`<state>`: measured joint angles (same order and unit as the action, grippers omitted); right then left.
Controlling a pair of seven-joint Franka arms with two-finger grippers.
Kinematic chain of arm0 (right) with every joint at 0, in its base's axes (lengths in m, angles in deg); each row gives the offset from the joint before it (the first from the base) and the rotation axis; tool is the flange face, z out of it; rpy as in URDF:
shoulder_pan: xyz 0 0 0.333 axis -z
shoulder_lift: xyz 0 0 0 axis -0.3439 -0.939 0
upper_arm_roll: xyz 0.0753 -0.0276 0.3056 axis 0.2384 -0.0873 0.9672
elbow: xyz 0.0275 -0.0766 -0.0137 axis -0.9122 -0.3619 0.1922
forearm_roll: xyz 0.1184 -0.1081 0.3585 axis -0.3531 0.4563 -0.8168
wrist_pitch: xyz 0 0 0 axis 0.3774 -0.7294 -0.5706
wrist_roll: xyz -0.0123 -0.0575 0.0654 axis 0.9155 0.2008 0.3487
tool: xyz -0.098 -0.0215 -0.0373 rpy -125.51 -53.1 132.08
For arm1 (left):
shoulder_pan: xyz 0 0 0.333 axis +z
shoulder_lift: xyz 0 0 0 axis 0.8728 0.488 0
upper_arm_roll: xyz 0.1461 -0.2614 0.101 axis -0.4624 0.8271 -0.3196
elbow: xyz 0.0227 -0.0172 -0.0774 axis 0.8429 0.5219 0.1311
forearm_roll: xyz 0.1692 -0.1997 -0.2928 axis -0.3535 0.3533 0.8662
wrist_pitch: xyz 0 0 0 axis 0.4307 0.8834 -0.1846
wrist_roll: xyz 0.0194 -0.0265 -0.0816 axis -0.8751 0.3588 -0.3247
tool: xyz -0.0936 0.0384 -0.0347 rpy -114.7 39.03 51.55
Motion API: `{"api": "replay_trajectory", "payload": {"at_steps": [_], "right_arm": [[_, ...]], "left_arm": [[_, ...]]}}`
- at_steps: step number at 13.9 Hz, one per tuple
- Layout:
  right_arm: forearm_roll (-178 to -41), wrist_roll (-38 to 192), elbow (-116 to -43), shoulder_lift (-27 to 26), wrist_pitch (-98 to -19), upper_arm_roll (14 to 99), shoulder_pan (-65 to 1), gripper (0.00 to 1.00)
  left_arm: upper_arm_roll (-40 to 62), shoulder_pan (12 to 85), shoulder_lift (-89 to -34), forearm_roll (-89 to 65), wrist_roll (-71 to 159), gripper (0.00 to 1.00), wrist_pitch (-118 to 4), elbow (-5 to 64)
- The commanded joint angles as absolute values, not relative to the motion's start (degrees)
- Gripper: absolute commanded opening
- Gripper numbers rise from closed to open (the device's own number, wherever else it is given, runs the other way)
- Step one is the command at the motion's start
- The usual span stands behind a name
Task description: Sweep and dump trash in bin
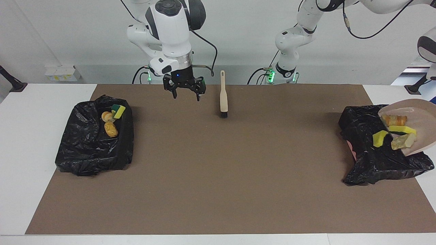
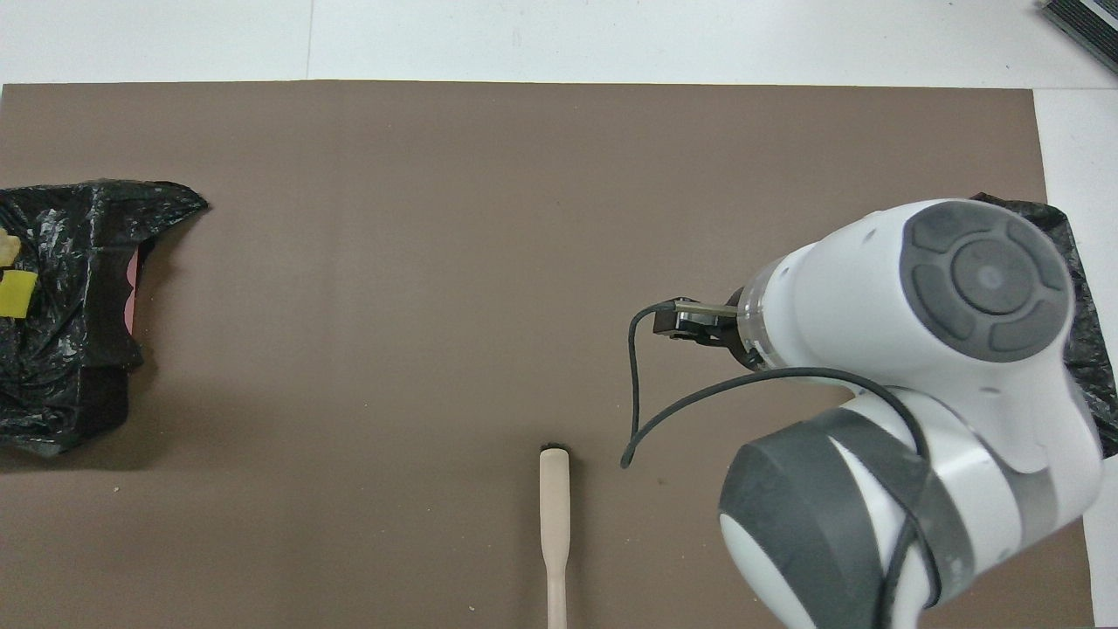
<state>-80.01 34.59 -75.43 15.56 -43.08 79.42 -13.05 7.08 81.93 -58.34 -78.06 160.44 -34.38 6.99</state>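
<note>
- You have the right gripper (image 1: 185, 92) hanging over the brown mat (image 1: 218, 177) near the robots' edge, its jaws released and holding nothing.
- You cannot see the left gripper in either view; only the left arm's upper links show, so its jaws cannot be told.
- Three pieces of trash already lie in the black-bagged bin (image 1: 92, 149) at the right arm's end of the counter (image 1: 30, 136): a green-backed sponge piece (image 1: 119, 111) and two bread lumps (image 1: 110, 129).
- The other four pieces sit at the left arm's end, on the tilted beige dustpan (image 1: 420, 112) and the rim of the second black-bagged bin (image 1: 378, 163): a yellow sponge wedge (image 1: 379, 138), a flat sponge strip (image 1: 402, 129) and two bread lumps (image 1: 394, 119).
- Judge these scraps as light and soft; they should slide or tumble off the pan and may bounce or cling to the crinkled bag.
- Do not pinch them; tilt the pan further, holding it by its handle, which is out of view.
- The brush (image 1: 223, 96) lies on the mat beside the right gripper, apart from it; take it by its stiff beige handle, bristles pointing away from the robots.
</note>
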Motion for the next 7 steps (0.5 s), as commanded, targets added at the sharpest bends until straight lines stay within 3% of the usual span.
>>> {"api": "replay_trajectory", "payload": {"at_steps": [1, 5, 7], "right_arm": [[-78.79, 35.36, -72.66, 14.27, -40.94, 79.6, -12.73, 1.0], [-77.47, 36.32, -71.97, 15.41, -40.76, 77.33, -11.68, 1.0], [-76.33, 39.99, -68.12, 16.29, -37.96, 71.37, -14.47, 1.0]], "left_arm": [[6.55, 80.66, -61.69, -84.94, 155.68, 0.0, -36.94, 11.7], [6.55, 78.9, -62.22, -94.08, 147.07, 0.0, -37.38, 12.14], [6.63, 77.85, -62.66, -96.03, 145.65, 0.0, -37.12, 11.62]]}}
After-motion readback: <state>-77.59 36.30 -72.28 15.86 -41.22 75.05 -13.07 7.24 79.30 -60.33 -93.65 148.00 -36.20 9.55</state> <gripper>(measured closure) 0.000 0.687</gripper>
